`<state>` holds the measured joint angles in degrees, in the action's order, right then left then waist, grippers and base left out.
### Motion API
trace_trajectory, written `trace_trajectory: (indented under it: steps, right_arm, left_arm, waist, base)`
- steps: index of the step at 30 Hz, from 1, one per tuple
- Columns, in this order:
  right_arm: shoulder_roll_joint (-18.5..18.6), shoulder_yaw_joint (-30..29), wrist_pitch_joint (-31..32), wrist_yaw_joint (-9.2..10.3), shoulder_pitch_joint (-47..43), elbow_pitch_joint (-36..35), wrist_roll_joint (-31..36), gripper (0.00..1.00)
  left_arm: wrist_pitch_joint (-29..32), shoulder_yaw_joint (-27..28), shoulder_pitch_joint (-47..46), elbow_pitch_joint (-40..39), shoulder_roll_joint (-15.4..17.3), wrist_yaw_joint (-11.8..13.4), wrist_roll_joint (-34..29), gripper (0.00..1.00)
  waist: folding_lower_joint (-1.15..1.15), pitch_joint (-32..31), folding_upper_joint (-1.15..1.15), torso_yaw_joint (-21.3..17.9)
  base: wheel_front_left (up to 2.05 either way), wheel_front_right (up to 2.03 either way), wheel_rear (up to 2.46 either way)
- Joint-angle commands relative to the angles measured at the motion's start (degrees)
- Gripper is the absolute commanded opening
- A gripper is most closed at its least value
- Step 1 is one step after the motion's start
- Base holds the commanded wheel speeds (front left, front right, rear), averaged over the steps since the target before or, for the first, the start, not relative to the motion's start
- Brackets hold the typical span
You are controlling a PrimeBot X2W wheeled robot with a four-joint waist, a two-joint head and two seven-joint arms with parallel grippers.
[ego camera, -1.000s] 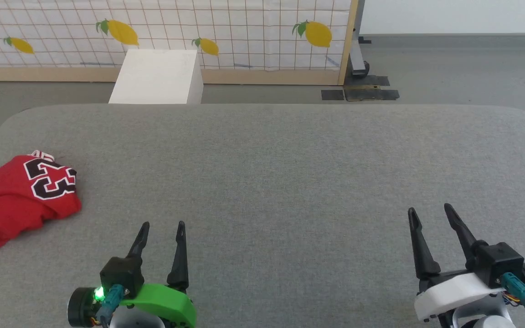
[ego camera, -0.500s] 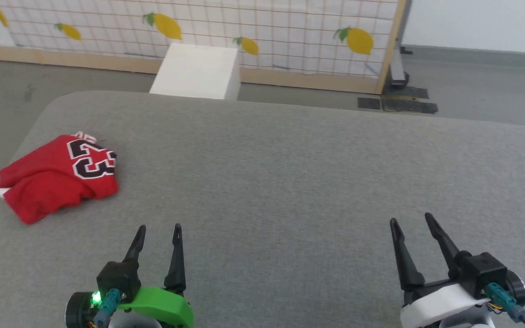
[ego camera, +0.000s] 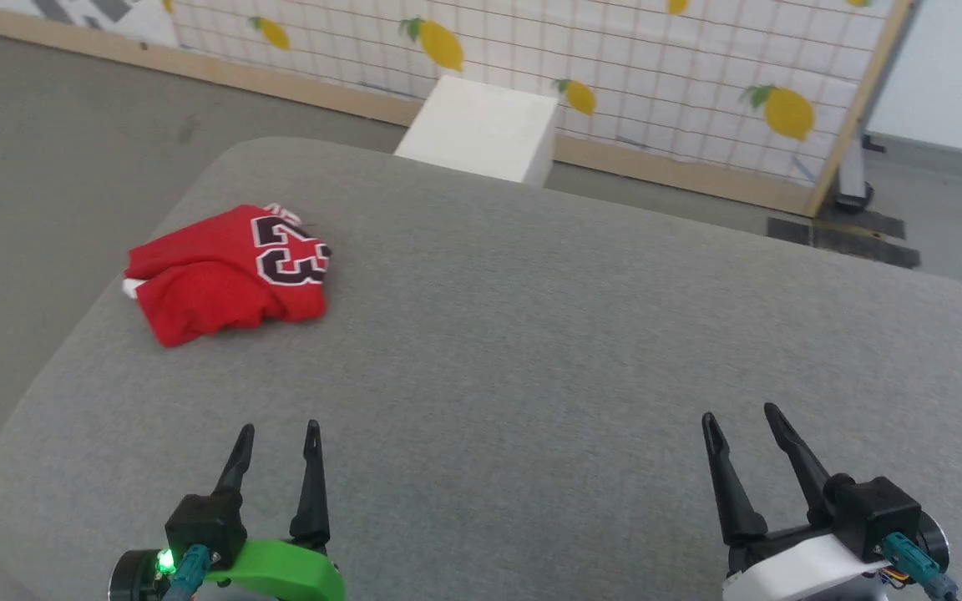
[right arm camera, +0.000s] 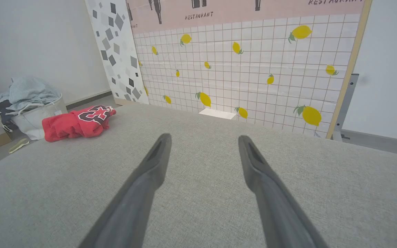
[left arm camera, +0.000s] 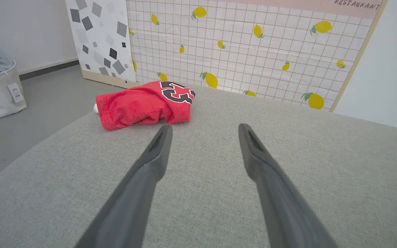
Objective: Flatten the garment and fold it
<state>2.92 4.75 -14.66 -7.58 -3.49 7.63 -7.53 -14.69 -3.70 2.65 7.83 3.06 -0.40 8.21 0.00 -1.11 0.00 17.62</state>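
The garment (ego camera: 226, 275) lies crumpled in a loose heap on the grey worktop (ego camera: 531, 334), near its far left corner and close to the left edge. It is red, and a black "23" edged in white faces up on the side of the heap nearer the middle of the worktop. A small bit of white shows at its outer edge.

The left tool (ego camera: 278, 428) hovers low over the near left part of the worktop, fingers spread apart and empty, pointing away from the robot. The garment is well ahead of it and a little to its left, not touching. The right tool (ego camera: 740, 413) is at the near right, also spread and holding nothing, and the garment lies far off to its left across the worktop.

Beyond the far edge stands a white box (ego camera: 481, 129) in front of a lemon-patterned screen (ego camera: 656, 75).
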Motion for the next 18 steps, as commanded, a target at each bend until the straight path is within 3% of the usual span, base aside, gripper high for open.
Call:
trace_trajectory:
  steps: [1,18]
  right_arm:
    - [0.0,0.1,-0.3,0.09,-0.5,0.1,-0.4,1.0]
    - [0.0,1.7,-0.3,0.09,-0.7,-0.2,-2.3,1.0]
  left_arm:
    - [-0.3,0.2,0.6,0.0,-0.2,-0.2,-0.5,1.0]
    - [-0.3,-0.2,1.4,-0.7,-0.2,-0.4,-1.2,1.0]
  waist:
    - [0.0,-0.6,0.0,3.1]
    - [0.0,-0.6,0.0,8.7]
  base:
    - [0.0,0.0,0.0]
    - [0.0,0.0,0.0]
